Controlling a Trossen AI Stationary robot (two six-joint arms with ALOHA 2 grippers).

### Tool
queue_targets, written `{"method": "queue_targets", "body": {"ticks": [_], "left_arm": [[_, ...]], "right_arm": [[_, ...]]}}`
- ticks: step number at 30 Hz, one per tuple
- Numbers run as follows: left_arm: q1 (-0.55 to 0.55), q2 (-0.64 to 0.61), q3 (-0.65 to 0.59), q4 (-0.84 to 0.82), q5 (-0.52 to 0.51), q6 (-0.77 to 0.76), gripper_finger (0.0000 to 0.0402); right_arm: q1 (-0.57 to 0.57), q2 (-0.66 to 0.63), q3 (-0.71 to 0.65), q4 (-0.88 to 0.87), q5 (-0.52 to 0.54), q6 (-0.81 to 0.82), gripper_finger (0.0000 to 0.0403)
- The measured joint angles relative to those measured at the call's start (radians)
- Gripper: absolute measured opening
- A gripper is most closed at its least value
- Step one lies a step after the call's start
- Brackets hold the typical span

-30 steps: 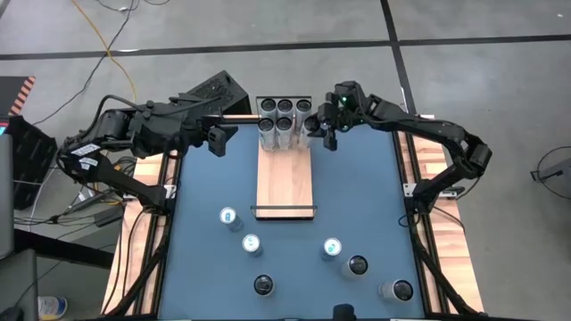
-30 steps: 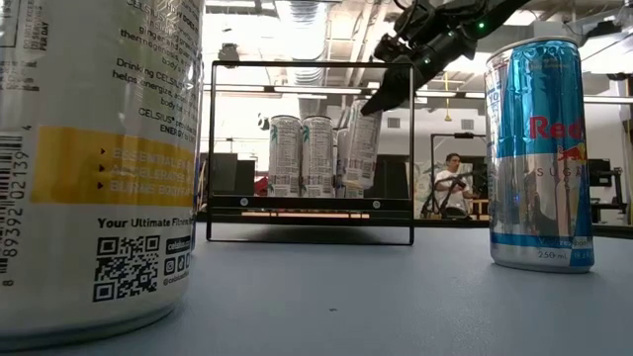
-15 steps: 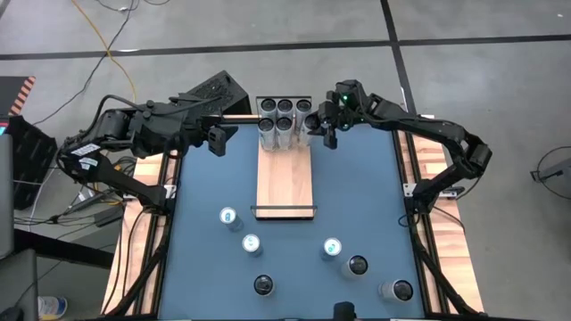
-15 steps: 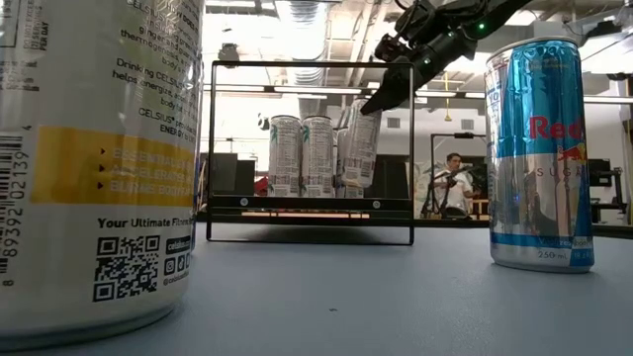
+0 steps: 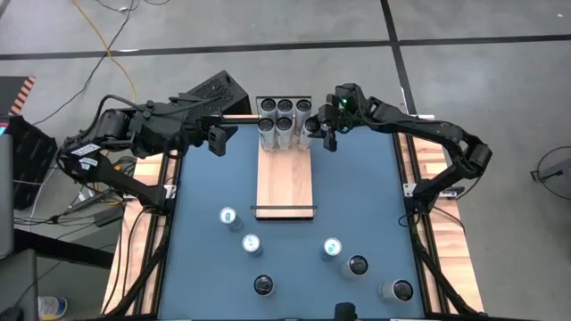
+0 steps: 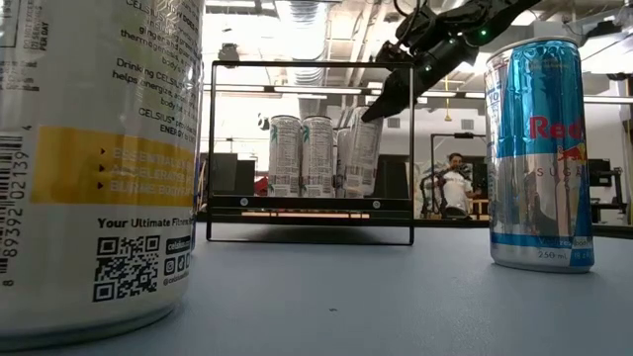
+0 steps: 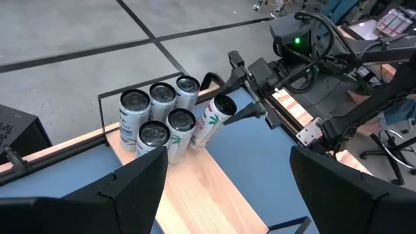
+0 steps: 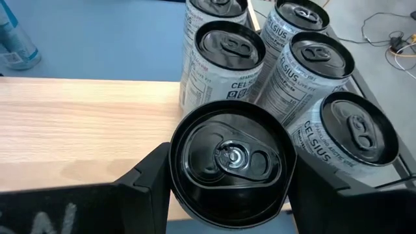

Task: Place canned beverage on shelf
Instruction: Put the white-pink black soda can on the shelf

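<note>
The shelf [image 5: 285,178], a light-wood board with black rails, lies down the table's middle. Several silver cans [image 5: 281,125] stand upright on its far end. My right gripper [image 5: 326,134] is at the shelf's far right corner, shut on a black-topped canned beverage [image 8: 231,159] that leans next to those cans [image 7: 211,120]. My left gripper [image 5: 219,139] hangs open above the table, left of the shelf's far end, with nothing between its fingers [image 7: 130,188]. My right gripper pinches the can's upper wall just under its rim [image 8: 179,166] between its two fingers, one on each side. The fingers [image 6: 386,94] slant down at it from the table's right. The can tilts, top toward the gripper, its base down at the level of the other cans' bases [image 6: 358,193].
Several loose cans stand on the blue table's near half, among them a blue one [image 5: 332,248] and a dark-topped one [image 5: 357,265]. In the low view a large can [image 6: 99,168] and a blue can [image 6: 539,153] stand close. The shelf's near rail [image 5: 284,212] crosses its end.
The can in my right gripper has tipped nearer to upright, and its base has sunk from just above the shelf to the level of the other cans' bases. My right gripper has stayed shut on it.
</note>
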Motion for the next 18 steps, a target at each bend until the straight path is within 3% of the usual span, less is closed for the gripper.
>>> {"method": "queue_targets", "body": {"ticks": [18], "left_arm": [[0.0, 0.0, 0.0, 0.0, -0.003, 0.0, 0.0309]], "right_arm": [[0.004, 0.0, 0.0, 0.054, 0.0, 0.013, 0.0224]]}}
